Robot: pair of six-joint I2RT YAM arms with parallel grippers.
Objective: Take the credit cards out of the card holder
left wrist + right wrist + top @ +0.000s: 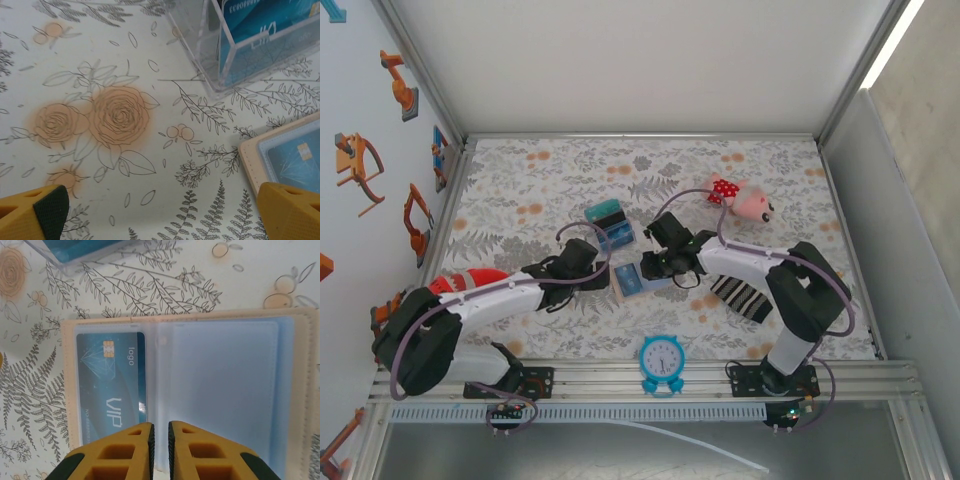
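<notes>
The card holder (630,282) lies open and flat on the patterned cloth, tan-edged with pale blue sleeves (225,385). One blue credit card (112,377) marked VIP sits in its left sleeve. More credit cards (260,25) stand in a clear plastic box (610,228) just behind it. My right gripper (160,432) hovers at the near edge of the holder's centre fold, its jaws almost together with a thin slit between them; I cannot tell whether they pinch a sleeve. My left gripper (160,212) stands wide open over bare cloth, the holder's corner (250,160) by its right finger.
A blue alarm clock (663,358) stands at the near edge. A black-and-white striped sock (740,297) lies under the right arm. A pink plush toy (745,200) sits at the back right, and a red object (470,278) by the left arm.
</notes>
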